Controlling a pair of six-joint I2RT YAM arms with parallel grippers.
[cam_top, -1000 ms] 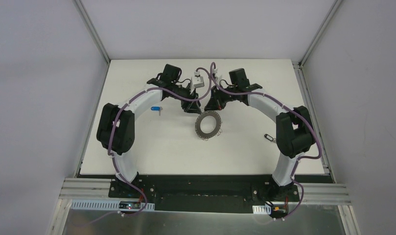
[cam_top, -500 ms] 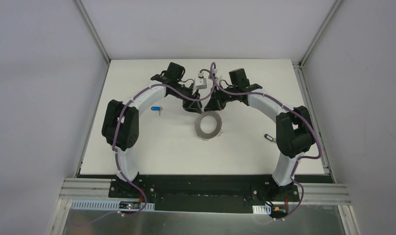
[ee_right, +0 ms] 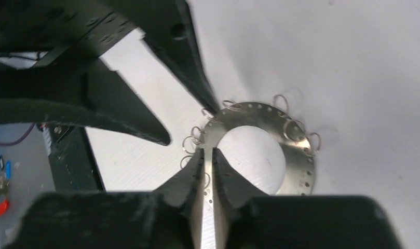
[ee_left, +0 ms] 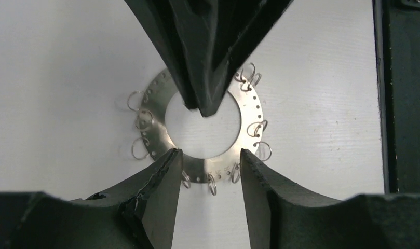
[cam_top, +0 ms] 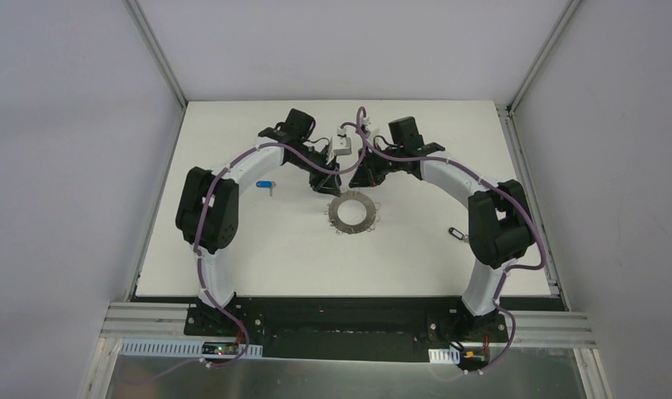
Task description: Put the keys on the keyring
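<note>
The grey keyring (cam_top: 370,214) lies on the white table, wire loops round its rim. My left gripper (cam_top: 328,187) hangs over its far-left side, open; in the left wrist view the ring's near rim (ee_left: 213,168) shows between the spread fingers (ee_left: 207,155). My right gripper (cam_top: 359,179) is shut to a thin slit (ee_right: 207,151) over the ring's rim (ee_right: 301,155), gripping nothing; its fingers (ee_left: 205,98) point at the ring's hole. The blue-headed key (cam_top: 266,185) lies left of the ring, and the black-headed key (cam_top: 457,234) lies to the right beside the right arm.
The white table (cam_top: 257,249) is bounded by metal rails and grey walls. Purple cables (cam_top: 357,133) loop over both wrists at the back. The left gripper's fingers (ee_right: 140,127) cross the upper left of the right wrist view.
The keyring has dropped from a tilted stance to lying flatter on the table. The left arm has shifted slightly right toward the ring. The right arm has hardly moved.
</note>
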